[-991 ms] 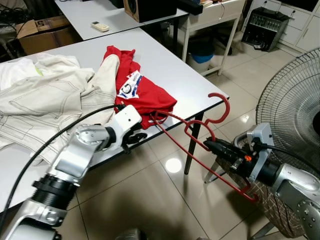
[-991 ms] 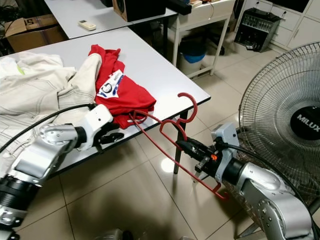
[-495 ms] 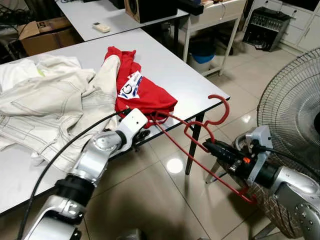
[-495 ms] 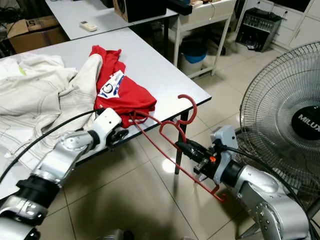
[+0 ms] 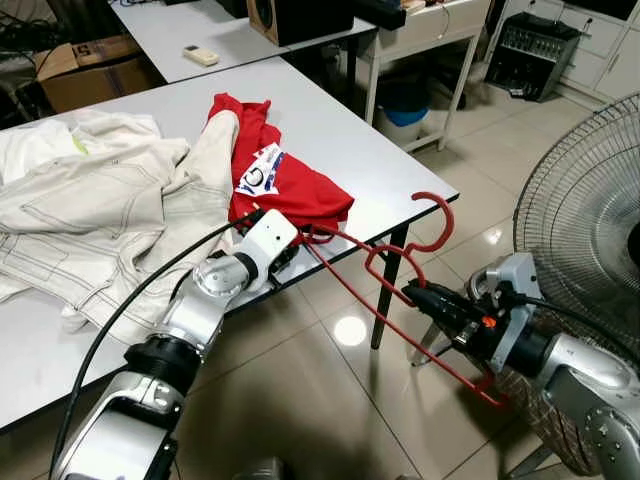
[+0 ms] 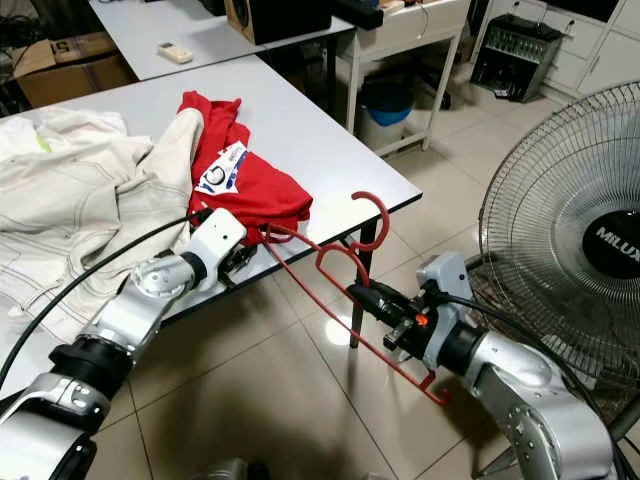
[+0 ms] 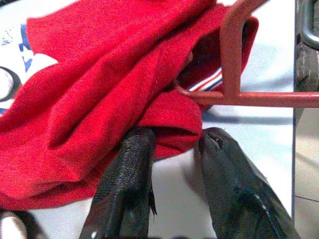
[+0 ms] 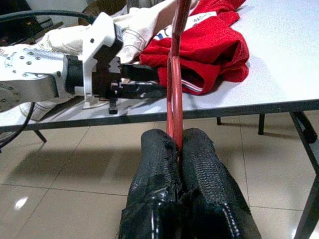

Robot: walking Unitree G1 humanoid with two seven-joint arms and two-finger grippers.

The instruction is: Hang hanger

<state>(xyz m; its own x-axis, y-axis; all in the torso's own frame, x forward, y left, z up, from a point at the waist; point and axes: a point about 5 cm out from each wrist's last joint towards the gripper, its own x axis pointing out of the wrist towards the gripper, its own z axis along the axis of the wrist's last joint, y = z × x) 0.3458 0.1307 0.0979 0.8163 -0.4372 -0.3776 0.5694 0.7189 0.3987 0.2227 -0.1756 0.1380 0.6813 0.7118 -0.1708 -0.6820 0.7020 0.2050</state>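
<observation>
While right hand (image 5: 412, 292) stays clamped on red hanger (image 5: 385, 262) at frame centre, left hand (image 7: 169, 164), fingers apart, straddles shirt (image 5: 290, 190) hem where hanger's far tip enters.

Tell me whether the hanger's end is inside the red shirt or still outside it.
Inside. In the left wrist view the red hanger runs into the opening of the red shirt, whose hem sits between the open left gripper.

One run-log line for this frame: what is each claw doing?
left claw: open, straddling red shirt hem at table edge | right claw: shut on red hanger, one end in shirt | not yet hung
</observation>
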